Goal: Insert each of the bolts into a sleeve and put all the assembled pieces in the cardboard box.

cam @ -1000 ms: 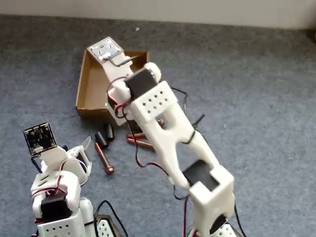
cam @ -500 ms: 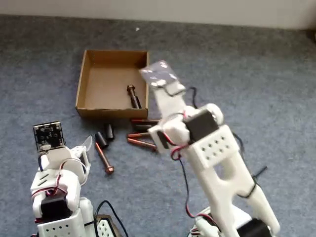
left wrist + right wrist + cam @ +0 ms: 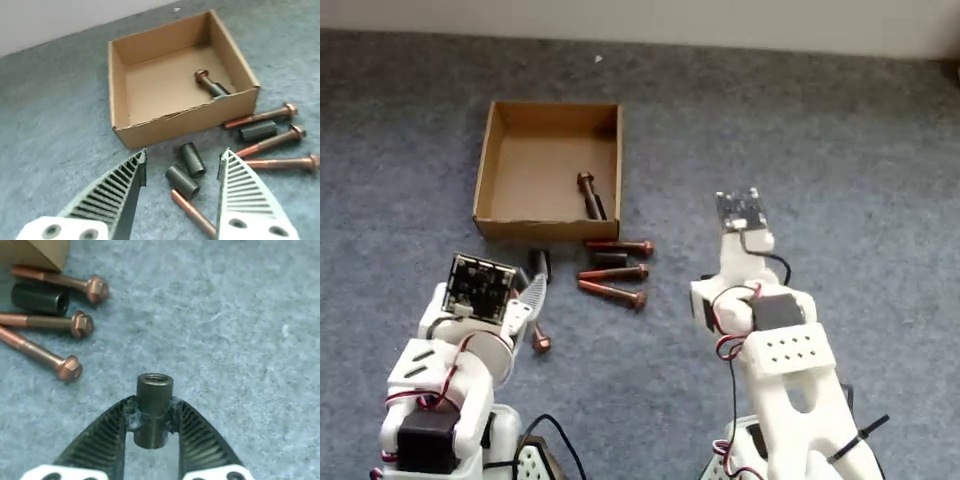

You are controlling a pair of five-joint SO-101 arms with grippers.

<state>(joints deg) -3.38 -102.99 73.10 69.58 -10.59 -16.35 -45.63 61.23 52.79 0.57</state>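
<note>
High view puts the cardboard box (image 3: 535, 165) at about 10 o'clock on the grey tabletop (image 3: 840, 150). One assembled piece (image 3: 588, 196) lies inside it near its 4 o'clock corner. Three loose bolts (image 3: 612, 272) lie just outside the box at its 5 o'clock, with a spare sleeve (image 3: 610, 259) among them.

The right end effector (image 3: 152, 407) is closed onto a dark sleeve (image 3: 154, 386), pinching it across its round side with the bore end clear of the fingers. The left end effector (image 3: 183, 155) is spread wide with nothing in it. It hangs over two more sleeves (image 3: 193, 159) and a fourth bolt (image 3: 192, 212), which lie at the box's 6 o'clock.

All these parts look like stiff metal, small but probably hefty for their size. The sleeves are smooth and round, so they are likely to roll on the tabletop or twist in a loose pinch. A firm hold across the middle of the barrel seems best, as it leaves the bore open. A bolt is probably best taken on the shank close to its hex head. That would leave the far end free to enter a sleeve, and the head would act as a stop against sliding.
</note>
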